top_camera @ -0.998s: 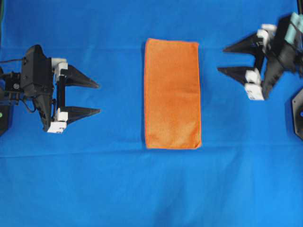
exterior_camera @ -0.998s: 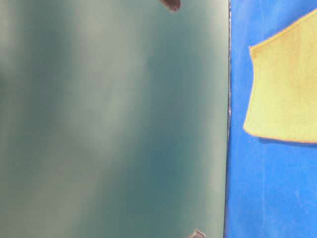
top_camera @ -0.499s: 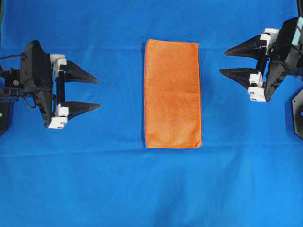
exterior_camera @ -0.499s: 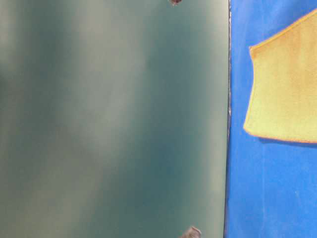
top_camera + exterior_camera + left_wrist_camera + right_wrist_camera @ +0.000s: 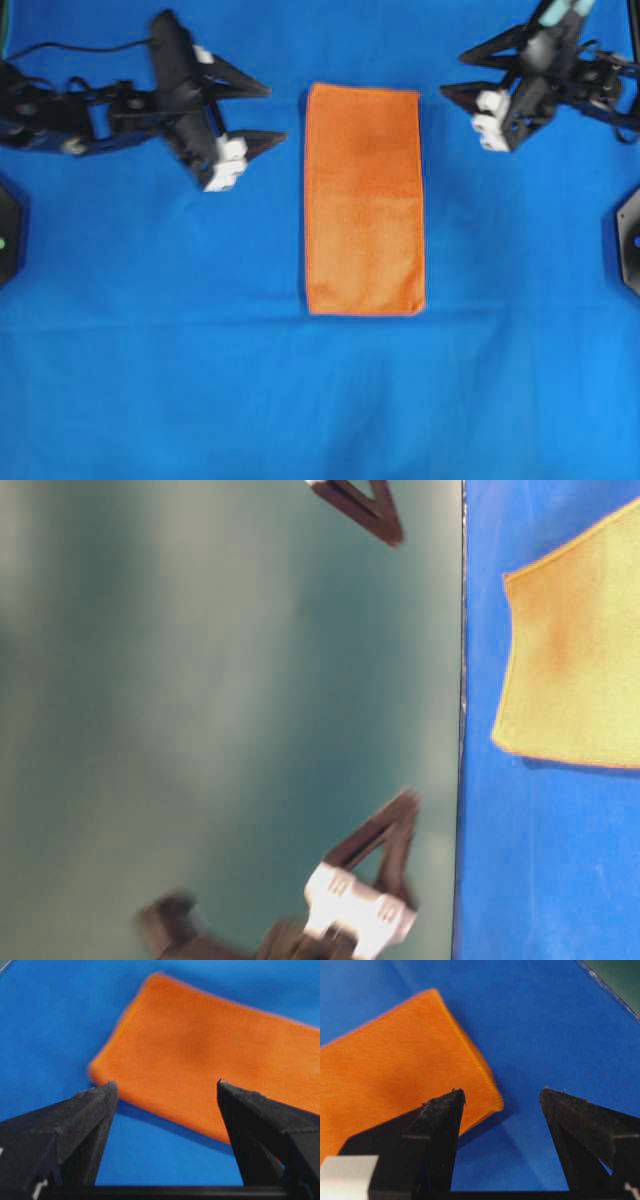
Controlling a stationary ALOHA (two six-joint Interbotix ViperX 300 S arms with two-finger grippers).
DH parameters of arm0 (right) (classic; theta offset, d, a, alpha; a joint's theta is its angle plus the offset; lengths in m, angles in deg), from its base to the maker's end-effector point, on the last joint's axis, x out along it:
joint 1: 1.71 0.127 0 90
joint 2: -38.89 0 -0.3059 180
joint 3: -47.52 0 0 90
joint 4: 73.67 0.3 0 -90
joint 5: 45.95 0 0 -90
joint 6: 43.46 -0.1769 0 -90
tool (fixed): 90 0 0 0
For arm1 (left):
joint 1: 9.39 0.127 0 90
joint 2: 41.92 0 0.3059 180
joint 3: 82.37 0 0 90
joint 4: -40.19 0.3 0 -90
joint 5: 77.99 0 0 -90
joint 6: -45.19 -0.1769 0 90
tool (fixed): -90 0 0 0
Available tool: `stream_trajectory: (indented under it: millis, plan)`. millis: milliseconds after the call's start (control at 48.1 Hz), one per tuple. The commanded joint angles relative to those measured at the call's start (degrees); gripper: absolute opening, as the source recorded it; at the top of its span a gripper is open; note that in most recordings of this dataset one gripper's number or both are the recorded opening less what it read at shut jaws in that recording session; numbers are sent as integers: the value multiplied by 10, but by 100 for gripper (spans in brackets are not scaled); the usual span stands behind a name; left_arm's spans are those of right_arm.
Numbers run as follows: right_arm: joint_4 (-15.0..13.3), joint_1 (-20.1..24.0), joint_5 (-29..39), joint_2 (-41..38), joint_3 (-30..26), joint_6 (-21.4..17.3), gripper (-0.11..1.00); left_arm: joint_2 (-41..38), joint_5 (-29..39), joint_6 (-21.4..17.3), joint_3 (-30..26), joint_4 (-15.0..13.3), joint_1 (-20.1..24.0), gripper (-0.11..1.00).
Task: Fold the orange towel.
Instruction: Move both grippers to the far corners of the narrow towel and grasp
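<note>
the orange towel (image 5: pixel 365 200) lies flat on the blue cloth (image 5: pixel 320 400) that covers the counter, spread out as a tall narrow rectangle with its long sides running up and down the overhead view. its hem edges look straight and its corners square.

the left claw (image 5: pixel 268 112) sits off the towel's upper left corner, its tips pointing toward that corner and near it without touching. its two black fingers (image 5: pixel 85 1125) are spread well apart with nothing between them; through its own camera the towel's near corner shows just past the left fingertip, on the cloth beyond the tips.

the right claw (image 5: pixel 455 75) sits off the towel's upper right corner, a little farther from the towel than the left one. its fingers (image 5: pixel 425 1130) are also spread wide and hold nothing (its camera shows the towel's corner just past the left fingertip, with a short shadow beneath the hem).

in the table-level view the towel (image 5: pixel 575 650) looks yellowish at the right side, and a blurred claw (image 5: pixel 385 835) shows below it against the green backdrop; which arm it belongs to i cannot tell.
</note>
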State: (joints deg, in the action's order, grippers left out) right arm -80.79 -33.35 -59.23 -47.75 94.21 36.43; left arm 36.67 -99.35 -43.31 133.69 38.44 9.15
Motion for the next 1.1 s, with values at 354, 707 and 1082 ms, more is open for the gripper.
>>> stream_trajectory:
  millis: [354,707,1082]
  plan:
    - [-4,-12,-49,-195,-89,1,64,-200,-23,1,-153,0,47,74]
    - [11,-12,-57,-245,-83,-4,63,-243,-20,1,-176,0,52,70]
    - [13,-6,-60,-245,-83,-5,4,-244,-18,-4,-174,1,53,3]
